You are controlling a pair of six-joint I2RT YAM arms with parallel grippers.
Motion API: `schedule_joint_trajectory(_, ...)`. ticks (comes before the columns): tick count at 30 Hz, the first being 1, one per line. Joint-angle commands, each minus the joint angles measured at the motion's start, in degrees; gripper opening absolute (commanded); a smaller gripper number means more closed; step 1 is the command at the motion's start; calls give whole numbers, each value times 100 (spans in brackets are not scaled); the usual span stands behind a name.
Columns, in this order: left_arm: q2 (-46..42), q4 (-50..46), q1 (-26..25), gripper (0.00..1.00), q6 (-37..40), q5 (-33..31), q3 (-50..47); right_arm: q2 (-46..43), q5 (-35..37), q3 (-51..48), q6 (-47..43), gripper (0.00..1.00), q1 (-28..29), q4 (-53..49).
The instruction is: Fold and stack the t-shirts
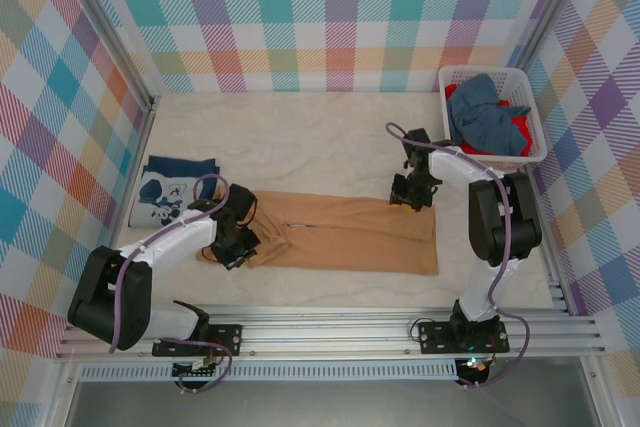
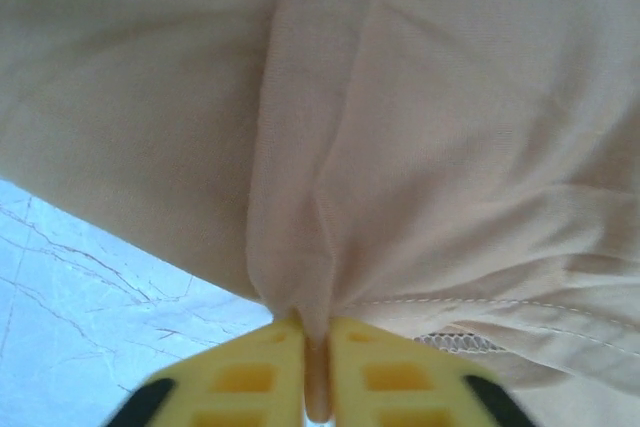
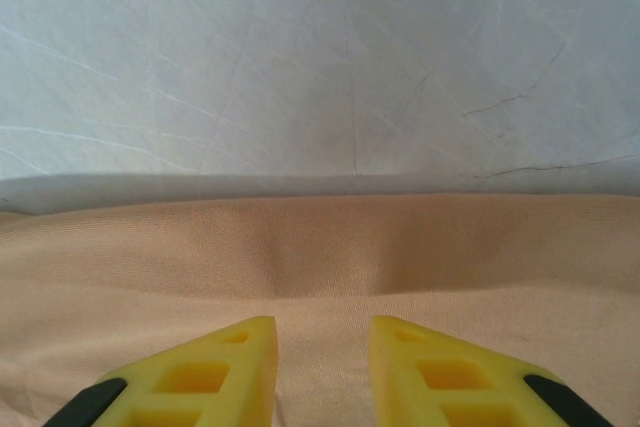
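**Tan trousers mid-fold, more waiting**

Top view: the tan trousers lie flat, near and left of the white basket [image 1: 478,71]. A navy t-shirt [image 1: 178,187] sits folded, well left of the basket. A blue one [image 1: 484,115] and a red one [image 1: 516,133] are bunched inside it.

Left wrist: my left gripper [image 2: 316,352] is clamped on a tan fold.

Right wrist: my right gripper [image 3: 322,347] is on the tan edge nearest the basket, fingers apart. Gripping or not, can't tell.

One done, three to go, I reckon.

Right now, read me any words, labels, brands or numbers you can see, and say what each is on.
No legible text anywhere.
The pale print on the folded navy t-shirt is too small to read.
The tan trousers show no writing.
The white basket shows no label.
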Motion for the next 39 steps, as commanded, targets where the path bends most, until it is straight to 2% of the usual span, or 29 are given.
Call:
schedule_joint_trajectory(1, -178, -277, -68, 3, -27, -145, -8, 184, -39, 111, -53, 30, -38, -118)
schedule_joint_trajectory(13, -915, -837, -68, 0, 23, -195, -541, 483, 291, 43, -84, 28, -194, -188)
schedule_joint_trajectory(22, -453, -386, -68, 1, -72, -274, -372, 529, 269, 23, -84, 28, -193, -261)
schedule_joint_trajectory(31, -657, -660, -68, 3, -151, -334, 120, 485, 252, 13, -60, 28, -193, -258)
schedule_joint_trajectory(39, 16, -674, 34, 2, 27, -572, 697, 455, 243, -23, -62, 28, -200, -250)
